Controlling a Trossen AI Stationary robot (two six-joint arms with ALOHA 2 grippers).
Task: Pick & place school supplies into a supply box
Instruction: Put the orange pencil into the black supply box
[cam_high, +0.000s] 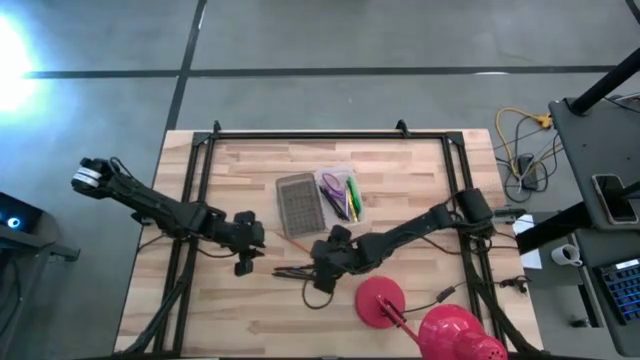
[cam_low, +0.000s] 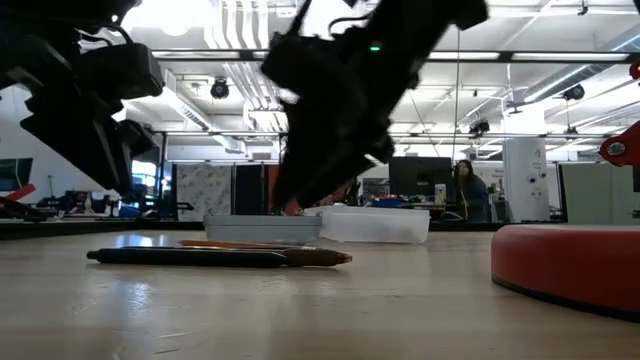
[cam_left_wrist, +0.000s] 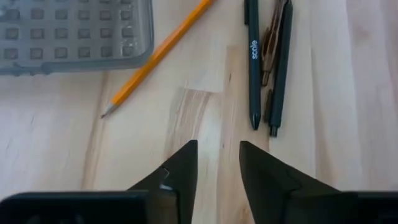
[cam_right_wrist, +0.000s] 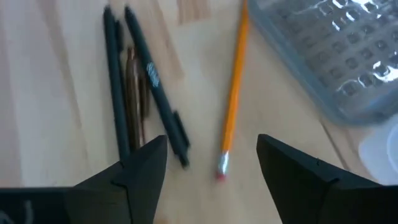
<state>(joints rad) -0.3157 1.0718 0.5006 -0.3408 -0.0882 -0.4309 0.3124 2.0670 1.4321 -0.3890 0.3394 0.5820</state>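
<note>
The right tool (cam_high: 322, 268) hangs just above the tabletop (cam_high: 420, 180) with its two fingers wide apart and nothing between them. Right below it lie an orange pencil (cam_right_wrist: 232, 93) and, a little apart from it, two black pens (cam_right_wrist: 155, 87) and a thin brown pen (cam_right_wrist: 134, 81), side by side and very close together. The left tool (cam_high: 246, 262) waits near the same pile, its fingers a little apart and also empty.

The supply box (cam_high: 343, 192) sits open near the middle of the tabletop, with purple scissors (cam_high: 331, 188) and some green and yellow pens already inside. Its grey grid lid (cam_high: 298, 202) lies flat beside it, touching one end of the pencil's path.

Here is what could go wrong. The black pens and the brown pen are so close that the right tool might pinch two at once, or push one away and make it roll. The pencil is thin and round, so it could slip out if grabbed near its end. It could also tip while being carried and miss the box. The lid is close by, so a low tool might bump it. Both tools are near each other and could knock together. The red lamp (cam_high: 380, 303) stands just beside the right arm and might get hit.
</note>
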